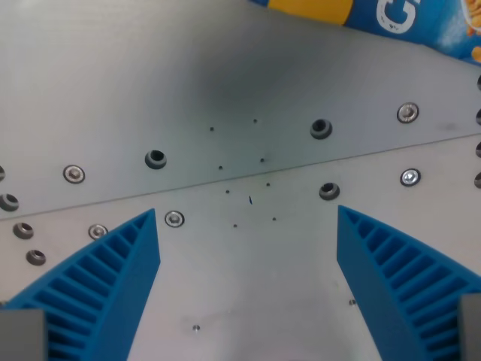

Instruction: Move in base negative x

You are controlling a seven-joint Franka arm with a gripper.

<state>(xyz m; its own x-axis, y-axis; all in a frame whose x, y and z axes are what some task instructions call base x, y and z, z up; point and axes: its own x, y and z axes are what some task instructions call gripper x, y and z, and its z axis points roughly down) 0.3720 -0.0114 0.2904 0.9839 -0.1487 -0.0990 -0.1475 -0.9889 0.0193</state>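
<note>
My gripper (246,218) is open, its two blue ribbed fingers (113,282) coming in from the bottom corners of the wrist view with nothing between them. Under it lies a bare grey metal table (248,293) made of plates joined along a seam (225,177) that runs slightly uphill toward the wrist view's right. Screws and open bolt holes line both sides of the seam.
A blue and yellow package (391,19) with white lettering lies at the top edge, toward the wrist view's right. A dark soft shadow sits on the upper plate near the middle. Small dark specks dot the metal around the seam.
</note>
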